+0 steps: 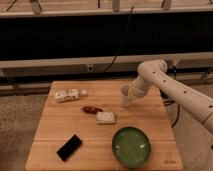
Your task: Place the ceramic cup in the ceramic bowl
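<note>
A square table of pale wooden planks (pixel 150 120) is standing on a speckled grey floor (pixel 20 115). Behind it a dark wall panel (pixel 60 35) is running across the room, with a pale horizontal rail (pixel 50 64) below it and a thin black cable (pixel 121 42) hanging down towards that rail. The white robot arm (pixel 180 92) is reaching in from the right. Its gripper (pixel 132 93) is sitting over the far right part of the table, its fingers pressed together on the wall of the small plain white ceramic cup (pixel 125 96) and pinching it. The cup is leaning slightly, and I cannot tell whether its base is touching the wood. The wide round green-glazed ceramic bowl (pixel 131 146) is resting near the front edge, well apart from the cup. A flat white rectangular block (pixel 106 118) is lying mid-table, with a small reddish-brown object (pixel 91 109) just beside its far left corner. A white bottle (pixel 67 95) is lying near the far left corner. A flat black rectangular object (pixel 69 147) is lying at an angle near the front left.
</note>
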You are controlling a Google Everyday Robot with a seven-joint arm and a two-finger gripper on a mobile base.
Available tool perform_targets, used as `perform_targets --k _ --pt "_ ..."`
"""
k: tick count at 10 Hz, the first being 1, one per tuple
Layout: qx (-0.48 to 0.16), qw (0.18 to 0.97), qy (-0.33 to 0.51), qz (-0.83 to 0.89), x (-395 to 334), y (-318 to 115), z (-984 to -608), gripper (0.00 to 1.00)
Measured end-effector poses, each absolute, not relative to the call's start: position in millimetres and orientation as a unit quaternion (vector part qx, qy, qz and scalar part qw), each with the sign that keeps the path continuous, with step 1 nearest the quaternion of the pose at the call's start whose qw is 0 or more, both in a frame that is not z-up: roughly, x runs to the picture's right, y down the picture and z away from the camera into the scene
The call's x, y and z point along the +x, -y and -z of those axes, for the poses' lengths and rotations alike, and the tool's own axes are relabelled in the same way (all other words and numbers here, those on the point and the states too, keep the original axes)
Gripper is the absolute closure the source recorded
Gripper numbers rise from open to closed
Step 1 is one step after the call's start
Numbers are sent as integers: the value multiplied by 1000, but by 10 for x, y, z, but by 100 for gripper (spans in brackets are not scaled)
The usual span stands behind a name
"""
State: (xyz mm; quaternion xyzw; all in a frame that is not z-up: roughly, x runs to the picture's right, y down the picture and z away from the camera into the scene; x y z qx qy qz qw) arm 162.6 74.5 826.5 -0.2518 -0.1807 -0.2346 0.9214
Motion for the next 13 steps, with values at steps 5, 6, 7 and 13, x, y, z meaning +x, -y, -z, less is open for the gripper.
perform_targets --k 5,6,7,13 --pt "-244 920 187 243 1597 -720 -7971 100" --pt "-240 920 188 247 1578 -681 -7873 100" --pt "-239 919 189 249 1569 -694 -7839 100" --pt "-237 916 195 259 1570 -823 -7529 100"
